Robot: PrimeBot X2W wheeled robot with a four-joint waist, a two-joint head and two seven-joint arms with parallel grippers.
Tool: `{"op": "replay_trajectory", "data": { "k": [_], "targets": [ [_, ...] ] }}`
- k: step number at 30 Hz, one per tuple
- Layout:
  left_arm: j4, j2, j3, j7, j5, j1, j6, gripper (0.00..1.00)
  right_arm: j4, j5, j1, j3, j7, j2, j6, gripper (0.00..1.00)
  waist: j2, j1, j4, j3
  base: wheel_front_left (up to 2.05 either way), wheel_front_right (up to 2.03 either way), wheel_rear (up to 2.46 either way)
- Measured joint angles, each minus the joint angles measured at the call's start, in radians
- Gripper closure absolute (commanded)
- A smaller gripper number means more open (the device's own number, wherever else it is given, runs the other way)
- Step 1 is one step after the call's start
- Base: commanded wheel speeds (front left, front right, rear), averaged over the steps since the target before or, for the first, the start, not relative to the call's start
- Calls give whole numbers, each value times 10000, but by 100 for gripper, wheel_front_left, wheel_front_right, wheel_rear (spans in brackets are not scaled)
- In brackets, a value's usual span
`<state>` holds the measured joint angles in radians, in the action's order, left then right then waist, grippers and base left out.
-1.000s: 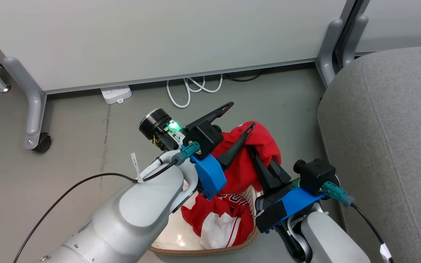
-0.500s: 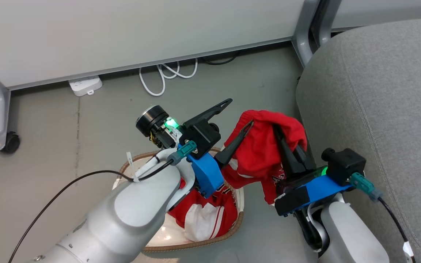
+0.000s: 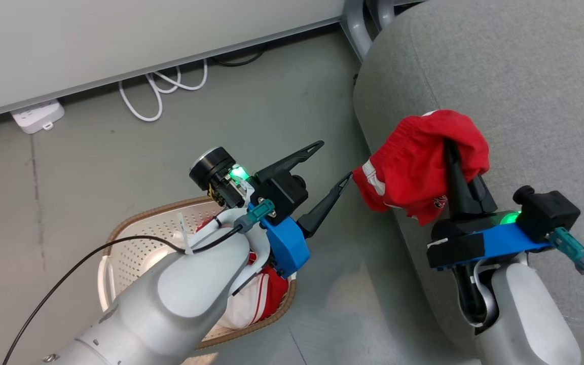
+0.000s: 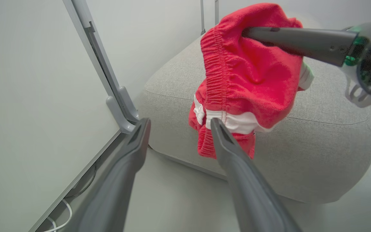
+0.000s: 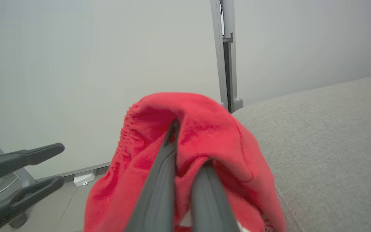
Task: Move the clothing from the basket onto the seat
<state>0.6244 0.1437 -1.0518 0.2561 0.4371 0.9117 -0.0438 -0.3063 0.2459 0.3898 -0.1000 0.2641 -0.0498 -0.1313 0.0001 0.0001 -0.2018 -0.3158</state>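
Note:
My right gripper [image 3: 450, 147] is shut on a red garment [image 3: 413, 167] with white side trim and holds it up over the left edge of the grey seat [image 3: 525, 91]. The cloth [image 5: 204, 129] drapes over both shut fingers, part hanging off the seat's side. My left gripper [image 3: 331, 163] is open and holds nothing, its nearer fingertip just left of the hanging garment [image 4: 253, 74]. The basket [image 3: 135, 228] stands on the floor at the lower left, partly under my left forearm. A second red-and-white piece of clothing [image 3: 266, 299] lies in it.
A pale partition [image 3: 119, 35] on grey legs [image 3: 358, 20] runs along the back. A white power strip [image 3: 36, 115] and looped white cable [image 3: 160, 91] lie on the floor beneath it. Bare grey floor [image 3: 94, 167] separates the basket from the partition.
The camera has swung right. My right gripper has carried the red garment from above the basket to over the seat's edge, away from the open left gripper's fingers.

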Motion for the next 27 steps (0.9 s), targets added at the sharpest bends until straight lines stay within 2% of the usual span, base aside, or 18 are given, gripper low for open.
{"op": "replay_trajectory", "data": {
  "k": [15, 27],
  "targets": [
    [-355, 71, -512, -293, -155, 66, -86, 0, 803, 23, -680, 1753, 0, -4, 0, 100, 0, 0, -1287, -700, 0, 0, 0],
    [-543, 176, -662, -431, -155, 73, -82, 0, 915, 242, -937, 1856, 0, 0, 0, 100, 0, 0, -1709, -998, 0, 0, 0]
  ]
}}
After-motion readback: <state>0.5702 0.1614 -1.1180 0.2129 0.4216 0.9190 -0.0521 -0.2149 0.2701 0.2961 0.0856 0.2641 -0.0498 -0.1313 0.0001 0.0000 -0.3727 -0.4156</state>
